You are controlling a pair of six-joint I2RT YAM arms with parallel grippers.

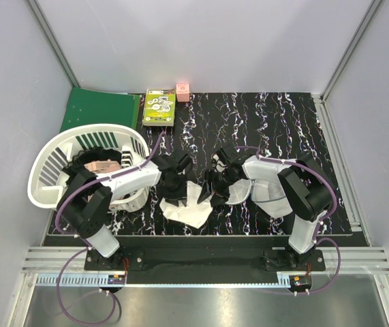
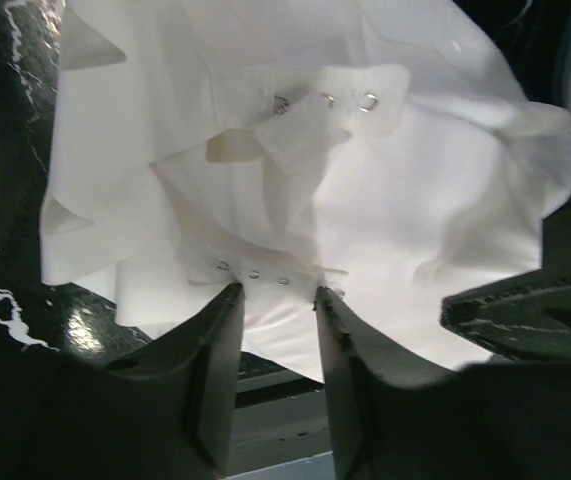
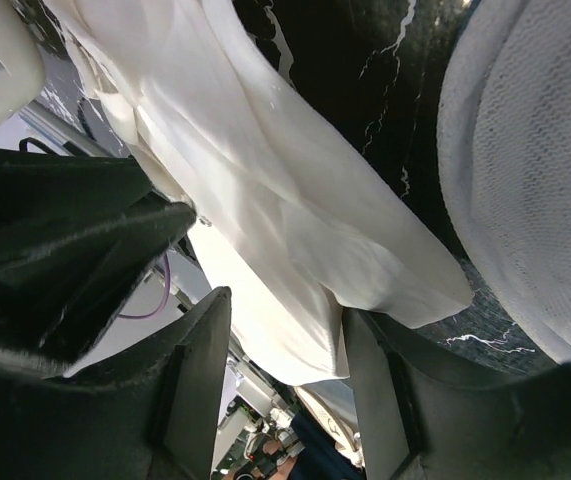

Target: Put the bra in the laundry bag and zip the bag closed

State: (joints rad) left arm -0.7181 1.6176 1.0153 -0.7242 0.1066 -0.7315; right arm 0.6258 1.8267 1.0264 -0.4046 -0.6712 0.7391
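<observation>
Top camera: high behind the near edge, looking down on the whole table [image 1: 283,116]. Both wrist cameras: close in, sharing the white bra [image 1: 193,211] at near centre.

Crumpled white bra [image 2: 415,200] lies just beside the white mesh laundry bag [image 3: 535,180].

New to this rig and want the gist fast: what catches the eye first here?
A crumpled white bra, hook clasp showing, lies mid-table, with the left gripper and right gripper at its edges, jaws open. The white mesh bag sits just right of it; a slatted basket holding a pink garment stands at far left.
</observation>
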